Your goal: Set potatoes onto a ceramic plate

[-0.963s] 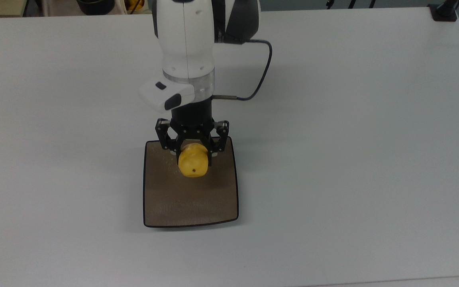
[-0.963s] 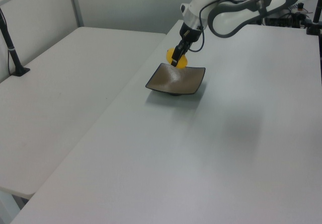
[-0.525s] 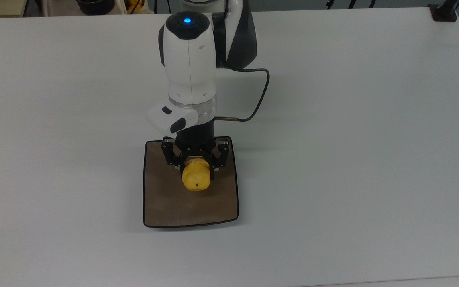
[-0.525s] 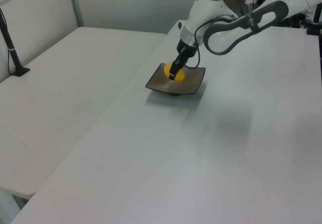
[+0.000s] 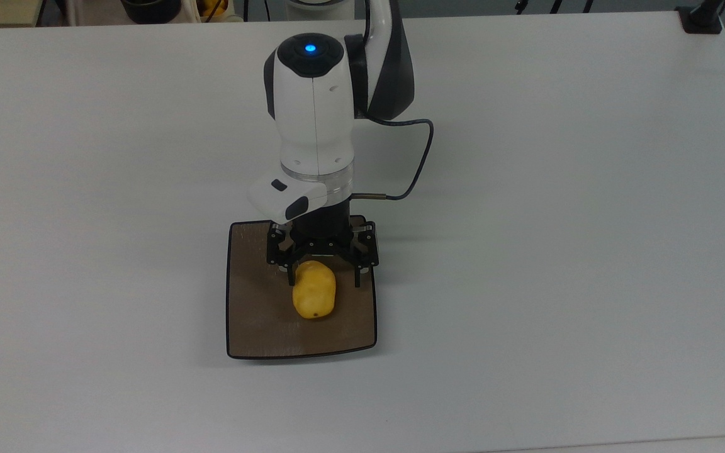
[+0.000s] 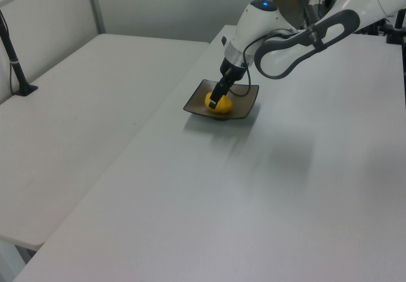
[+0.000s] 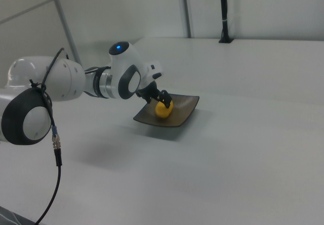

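- The potato (image 5: pixel 314 290) lies on its side on the plate (image 5: pixel 255 314), a little toward the top view's right of the plate's middle, its tiny dark spot facing the near edge.
- From the left view I read it as resting on the plate surface, not hanging above it.
- My gripper (image 5: pixel 323 275) stands low over the potato's far end with its fingers spread wide; there is clear space on the top view's right side, and the other finger sits just beside or against the potato. It grips nothing.
- I judge the placing itself done; what is left is pulling the arm away cleanly.
- The risk I see: that finger is so close that a sideways or slanted retreat could nudge the potato. It is smooth and rounded on a glossy plate, so a nudge might roll it toward the rim.
- A second risk: the fingertips are low near the plate, and dragging them across it could shove the plate over the white table (image 5: pixel 557 251).
- I would lift straight up first.
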